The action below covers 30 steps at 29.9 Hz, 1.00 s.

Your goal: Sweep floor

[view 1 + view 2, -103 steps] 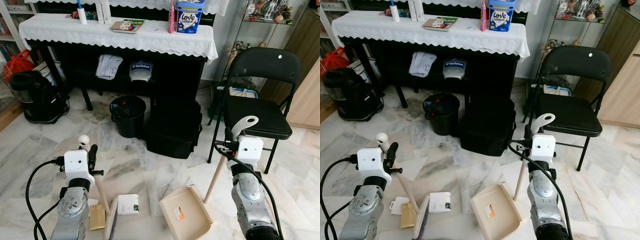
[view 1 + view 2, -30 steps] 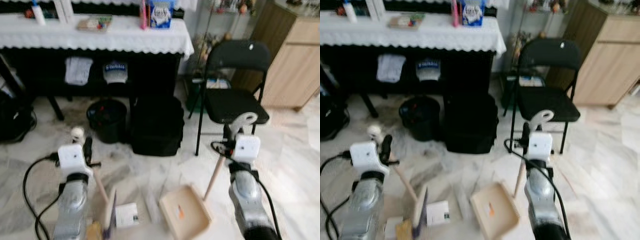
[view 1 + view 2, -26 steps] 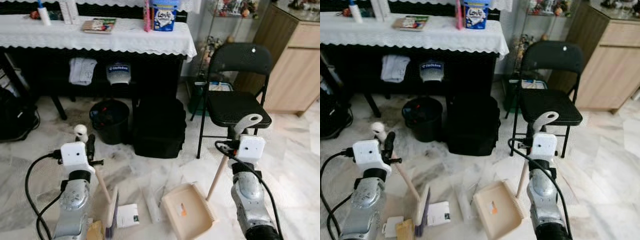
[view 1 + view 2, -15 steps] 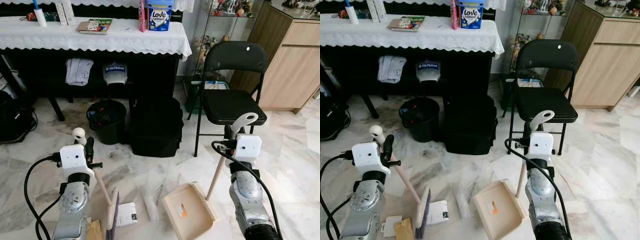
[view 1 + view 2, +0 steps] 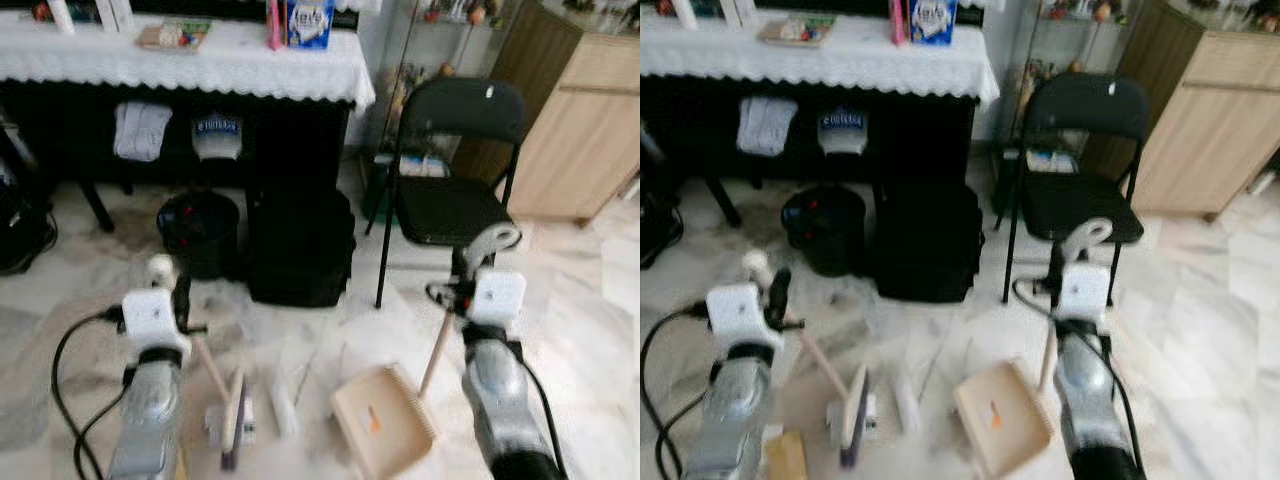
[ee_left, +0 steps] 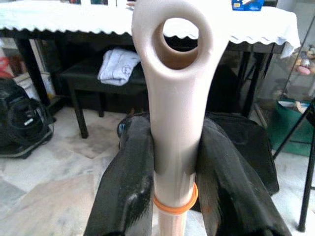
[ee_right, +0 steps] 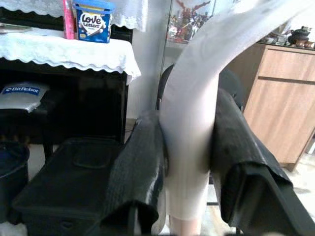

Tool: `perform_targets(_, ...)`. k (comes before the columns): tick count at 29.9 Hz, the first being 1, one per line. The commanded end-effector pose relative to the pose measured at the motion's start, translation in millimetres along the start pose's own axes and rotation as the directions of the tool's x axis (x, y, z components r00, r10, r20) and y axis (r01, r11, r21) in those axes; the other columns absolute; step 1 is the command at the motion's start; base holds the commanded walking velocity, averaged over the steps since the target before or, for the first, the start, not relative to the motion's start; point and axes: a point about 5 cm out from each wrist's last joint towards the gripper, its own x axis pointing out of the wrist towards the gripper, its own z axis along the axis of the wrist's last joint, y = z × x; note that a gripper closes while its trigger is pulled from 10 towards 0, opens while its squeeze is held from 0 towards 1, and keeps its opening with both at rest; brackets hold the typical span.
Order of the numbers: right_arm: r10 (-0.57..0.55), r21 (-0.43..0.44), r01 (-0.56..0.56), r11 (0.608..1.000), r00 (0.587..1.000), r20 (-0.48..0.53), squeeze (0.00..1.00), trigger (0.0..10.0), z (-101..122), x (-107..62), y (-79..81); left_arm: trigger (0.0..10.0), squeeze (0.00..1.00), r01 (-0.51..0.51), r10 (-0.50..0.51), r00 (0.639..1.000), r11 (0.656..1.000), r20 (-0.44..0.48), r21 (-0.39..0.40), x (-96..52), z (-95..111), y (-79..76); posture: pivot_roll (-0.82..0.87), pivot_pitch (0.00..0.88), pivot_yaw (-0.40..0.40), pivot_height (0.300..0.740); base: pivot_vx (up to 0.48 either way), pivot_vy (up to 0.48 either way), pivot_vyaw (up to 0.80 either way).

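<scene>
My left gripper [image 6: 174, 152] is shut on the beige handle of a hand brush [image 6: 173, 93]. The brush head [image 5: 233, 418] rests on the marble floor, over a white card [image 5: 214, 424]. A white tube-like scrap [image 5: 283, 410] lies just right of it. My right gripper [image 7: 187, 147] is shut on the pale handle [image 5: 436, 352] of a beige dustpan [image 5: 385, 425], which sits tilted on the floor to the right of the scrap. A yellowish scrap [image 5: 785, 455] lies by my left arm.
A black folding chair [image 5: 455, 205] stands just behind my right arm. A black bag [image 5: 300, 245] and a black bin [image 5: 197, 228] sit under a table with a white lace cloth [image 5: 200, 65]. A wooden cabinet [image 5: 590, 130] is at the far right.
The view has shifted a little and turned blurry. The brush head has slid right onto the white card, closer to the white scrap. Both grippers keep their hold.
</scene>
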Motion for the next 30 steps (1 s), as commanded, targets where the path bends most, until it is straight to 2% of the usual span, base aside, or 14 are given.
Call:
perform_targets(1,-0.019,0.003,0.018,1.0,0.999,0.029,0.0,10.0,5.5,2.7,-6.2,10.0,0.0,0.009,-0.009,0.999,1.0,0.047,0.001,2.2,8.5,-3.4,-0.02,0.0,-0.034,0.74,0.0,0.0,0.0)
perform_targets(30,0.001,0.008,-0.001,1.0,1.0,0.012,0.0,10.0,2.0,0.9,-4.0,10.0,0.0,-0.009,0.008,0.999,1.0,0.05,0.021,2.6,8.9,1.0,-0.02,0.0,-0.036,0.74,0.008,0.0,0.0)
